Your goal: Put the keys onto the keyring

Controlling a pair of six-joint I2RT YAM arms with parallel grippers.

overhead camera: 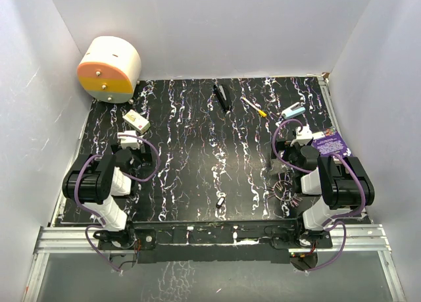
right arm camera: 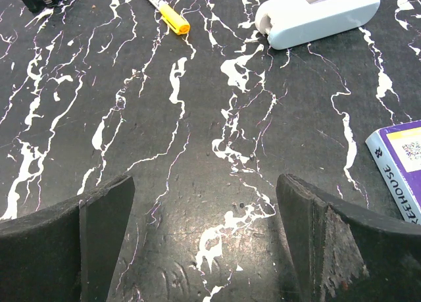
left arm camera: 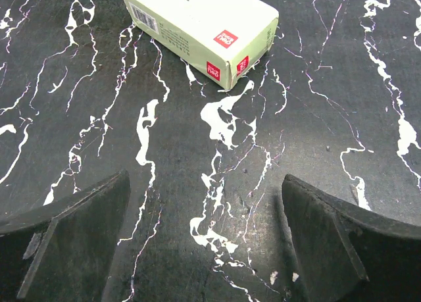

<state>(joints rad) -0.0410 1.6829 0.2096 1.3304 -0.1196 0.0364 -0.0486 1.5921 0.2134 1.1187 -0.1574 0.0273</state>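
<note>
A small cluster of thin silvery metal pieces [overhead camera: 285,187], which look like the keys fanned out with the keyring, lies on the black marbled table [overhead camera: 197,164] just left of the right arm's base. I cannot tell ring from keys at this size. It is out of both wrist views. My left gripper [overhead camera: 130,139] [left arm camera: 204,183] is open and empty, low over the table just short of a pale green box [left arm camera: 197,29]. My right gripper [overhead camera: 302,133] [right arm camera: 204,180] is open and empty over bare table.
An orange-and-cream drum [overhead camera: 109,68] stands back left. A black V-shaped object [overhead camera: 222,97], a yellow-handled tool [overhead camera: 254,107] [right arm camera: 168,12] and a white-blue device [overhead camera: 294,110] [right arm camera: 316,14] lie at the back. A purple box [overhead camera: 329,143] [right arm camera: 401,164] lies right. A small black piece [overhead camera: 220,201] lies near the front.
</note>
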